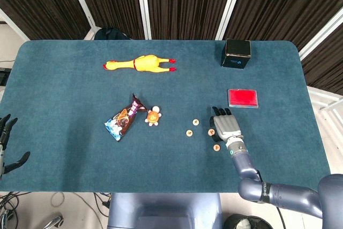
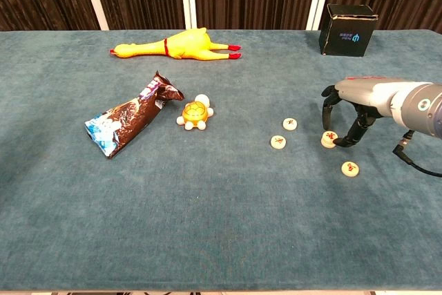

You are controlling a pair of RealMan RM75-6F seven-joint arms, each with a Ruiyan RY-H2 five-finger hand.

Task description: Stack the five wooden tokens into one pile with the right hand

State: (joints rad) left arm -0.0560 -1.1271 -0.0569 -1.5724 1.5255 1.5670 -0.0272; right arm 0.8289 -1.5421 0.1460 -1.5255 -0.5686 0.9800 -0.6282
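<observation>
Round wooden tokens with red marks lie right of the table's middle. Two single tokens sit side by side, and another token lies nearer the front. A thicker token pile stands between them and looks like two stacked. My right hand arches over this pile with its fingers pointing down and apart. Its thumb tip is right beside the pile and nothing is lifted. In the head view the right hand partly covers the pile. My left hand hangs off the table's left edge, fingers spread and empty.
A snack bag and a small toy turtle lie left of the tokens. A yellow rubber chicken lies at the back. A black box stands at the back right, with a red pad in front of it.
</observation>
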